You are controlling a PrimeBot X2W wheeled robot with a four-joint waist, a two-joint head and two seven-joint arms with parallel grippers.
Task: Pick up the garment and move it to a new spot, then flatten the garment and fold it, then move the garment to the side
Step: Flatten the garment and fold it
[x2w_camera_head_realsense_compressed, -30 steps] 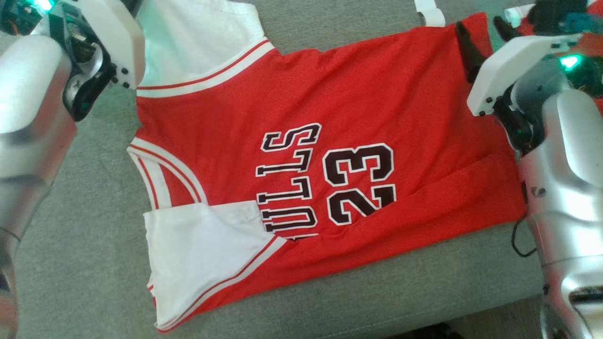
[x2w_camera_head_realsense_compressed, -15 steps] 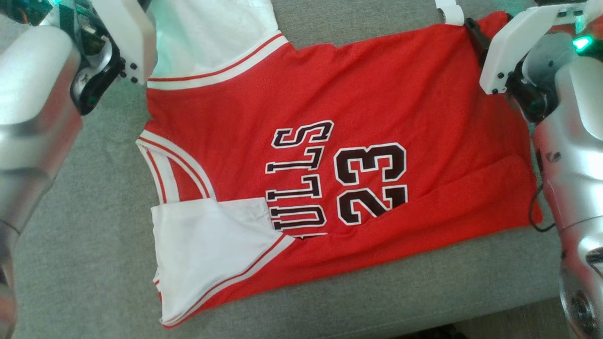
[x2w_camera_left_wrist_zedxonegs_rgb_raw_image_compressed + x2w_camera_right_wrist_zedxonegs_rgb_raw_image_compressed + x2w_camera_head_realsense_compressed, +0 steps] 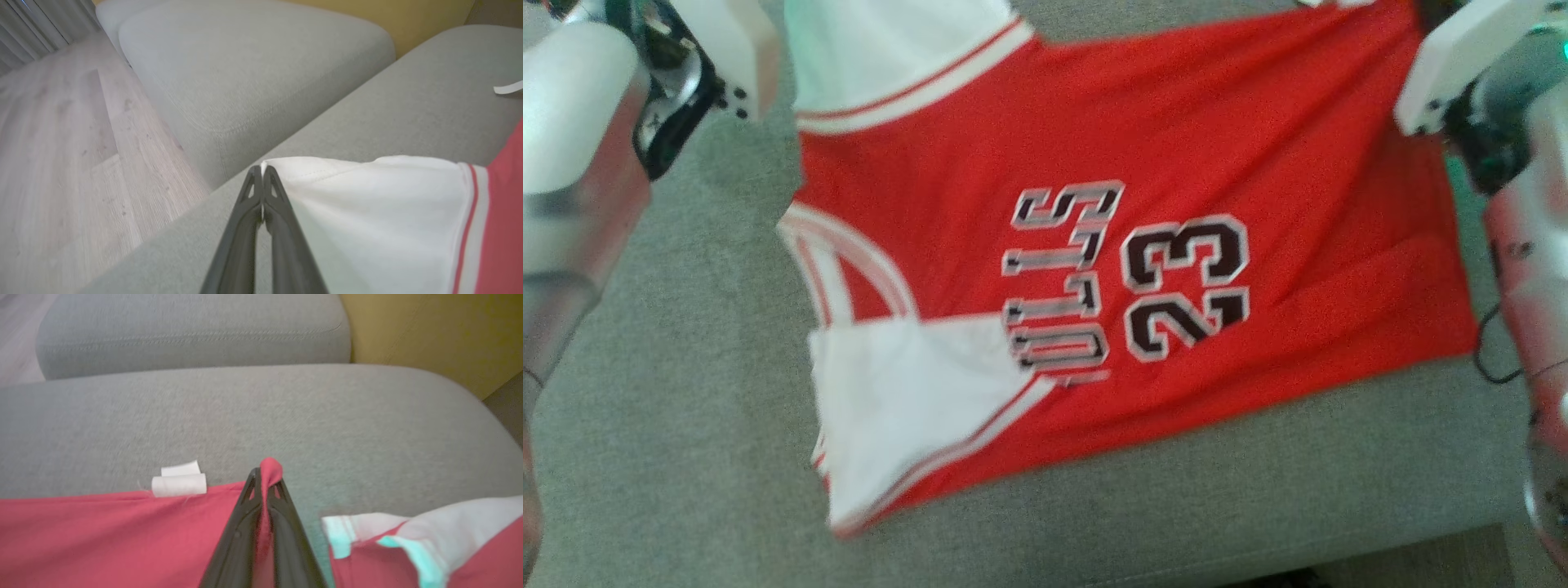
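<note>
The garment (image 3: 1176,245), a red jersey with white shoulder panels and the number 23, is lying spread on the grey sofa cushion (image 3: 686,367), collar end toward 9 o'clock and hem toward 3 o'clock in the head view. A strip along its 6 o'clock edge is already lying turned over.

The left tool (image 3: 261,169) is closed tight, pinching the far white corner, with a sliver of white cloth showing between the tips. The right tool (image 3: 267,473) is likewise closed, nipping the far red hem corner, which is bulging in a small knob above its tips, just beside a white label (image 3: 179,479) at about 9 o'clock of them.

Judging from this, the robot is starting a fold of the far edge. To do it well, both arms should be lifting evenly, holding the edge taut between them so no sag forms, and carrying it toward 6 o'clock only high enough to clear the printed front. The right grip looks thin, so a sharp tug could be pulling it loose.

The left forearm (image 3: 580,122) is reaching in from 8 o'clock and the right forearm (image 3: 1527,204) from 4 o'clock, both tools tilted about halfway between straight down and level.
</note>
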